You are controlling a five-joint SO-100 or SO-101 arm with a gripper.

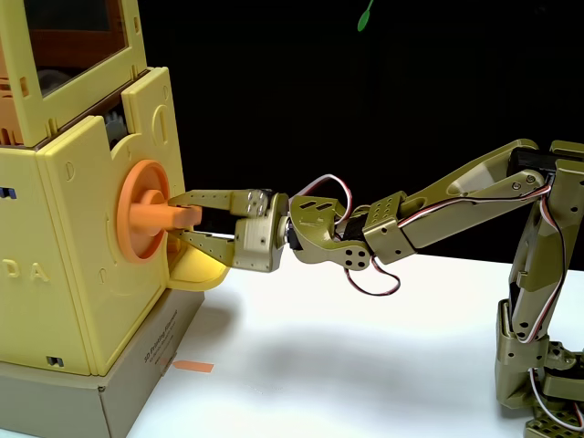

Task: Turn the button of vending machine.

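Orange plastic, the button (144,212) is sitting on the vending machine (82,246) at the left of the fixed view. I am reaching the gripper (181,219) leftward, fingers closing narrowly around its raised bar, for turning leverage.

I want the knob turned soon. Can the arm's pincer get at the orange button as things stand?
Probably yes: the pincer is already at the button, its fingers above and below the raised bar, with the bar between them. Whether they grip it is unclear.

Open table (383,347) right of vending machine (82,255)
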